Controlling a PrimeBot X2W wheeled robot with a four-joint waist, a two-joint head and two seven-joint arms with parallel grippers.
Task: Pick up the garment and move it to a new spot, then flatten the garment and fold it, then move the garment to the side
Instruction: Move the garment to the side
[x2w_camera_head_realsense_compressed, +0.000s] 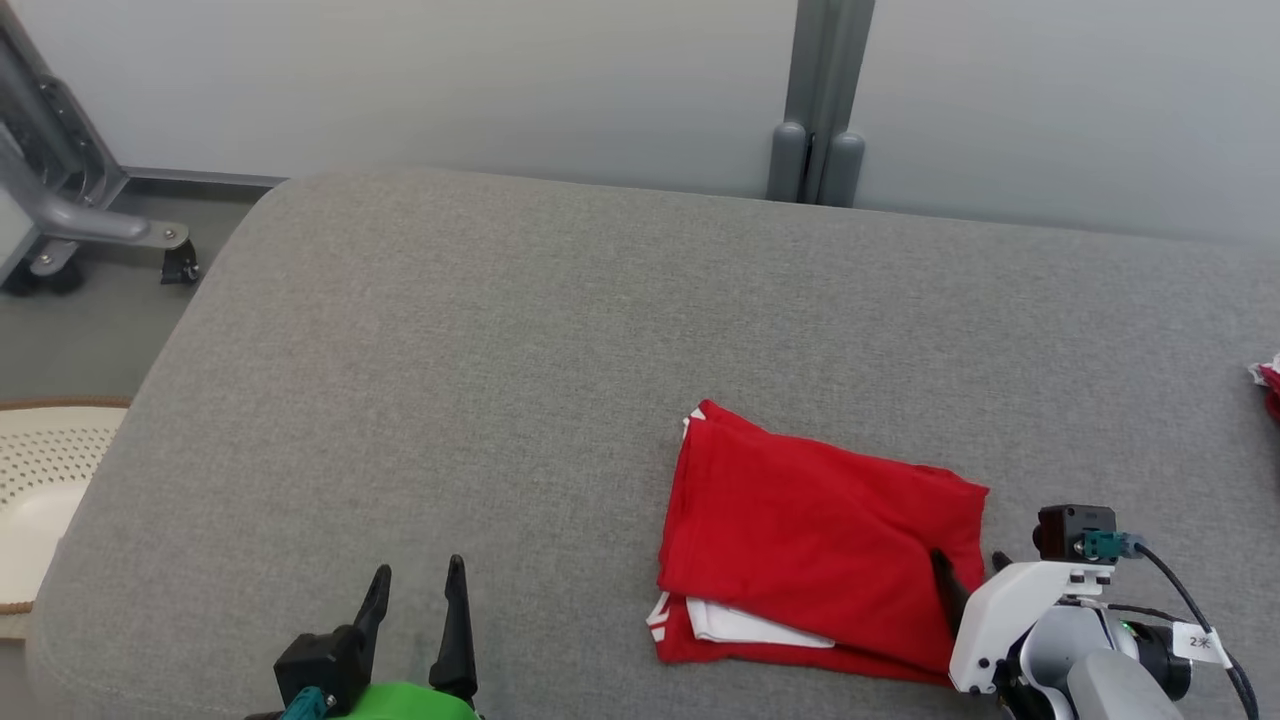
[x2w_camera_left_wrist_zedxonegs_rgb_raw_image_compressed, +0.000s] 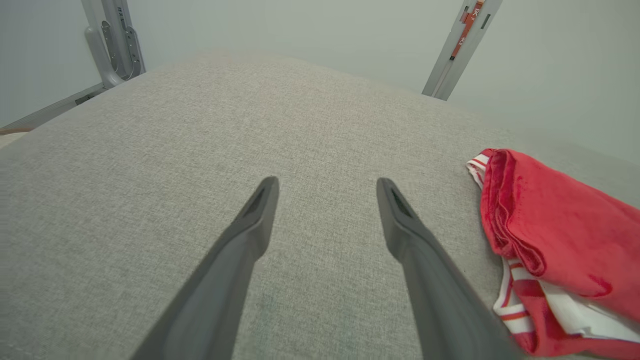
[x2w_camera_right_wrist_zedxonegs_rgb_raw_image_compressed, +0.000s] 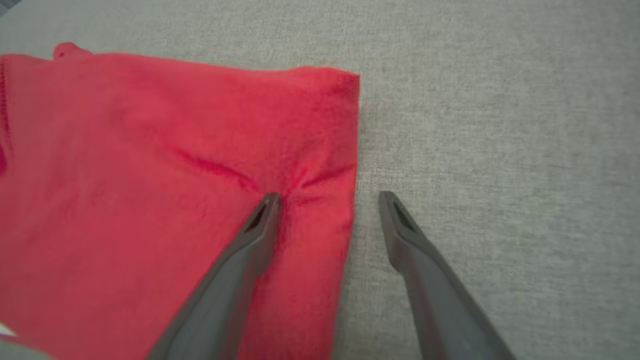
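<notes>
A grey fabric surface (x2w_camera_head_realsense_compressed: 480, 330) lies before a pale wall (x2w_camera_head_realsense_compressed: 500, 80) with a grey post (x2w_camera_head_realsense_compressed: 820, 120), a wheeled metal frame (x2w_camera_head_realsense_compressed: 70, 220) at left.

Lit brightly and evenly by soft, diffuse light in all three views. Faint, soft-edged shadow along the lower rim of the red garment (x2w_camera_head_realsense_compressed: 820, 540). Sharp in the head view, down to the weave of the grey cushion (x2w_camera_head_realsense_compressed: 500, 350). Blurred toward the bottom edge of both wrist views, along the near lengths of the dark fingers (x2w_camera_right_wrist_zedxonegs_rgb_raw_image_compressed: 235, 290); wide-angle lean in the wall post (x2w_camera_left_wrist_zedxonegs_rgb_raw_image_compressed: 460, 45)
</notes>
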